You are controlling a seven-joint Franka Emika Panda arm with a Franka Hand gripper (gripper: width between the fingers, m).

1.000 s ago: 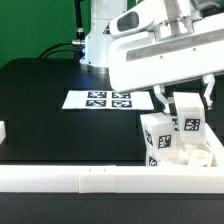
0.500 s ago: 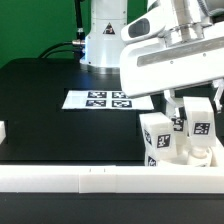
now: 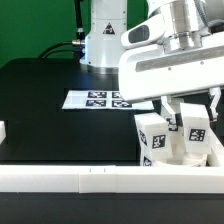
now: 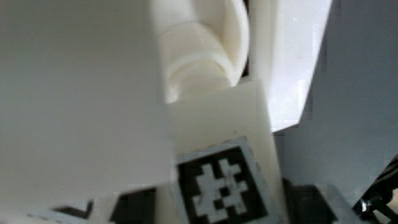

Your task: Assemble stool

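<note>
My gripper is shut on a white blocky stool leg with a black-and-white tag, holding it upright over the round white seat at the exterior view's right. A second tagged leg stands upright in the seat to the left of the held one. In the wrist view the held leg fills the middle, its tag between my dark fingers, and the seat's curved white rim lies beyond it. The held leg's lower end is hidden behind the seat's rim.
The marker board lies flat on the black table behind the seat. The long white border rail runs along the front edge. A small white piece sits at the exterior view's far left. The robot's base stands at the back.
My gripper has carried the leg toward the exterior view's right and slightly down, still over the right part of the seat.
</note>
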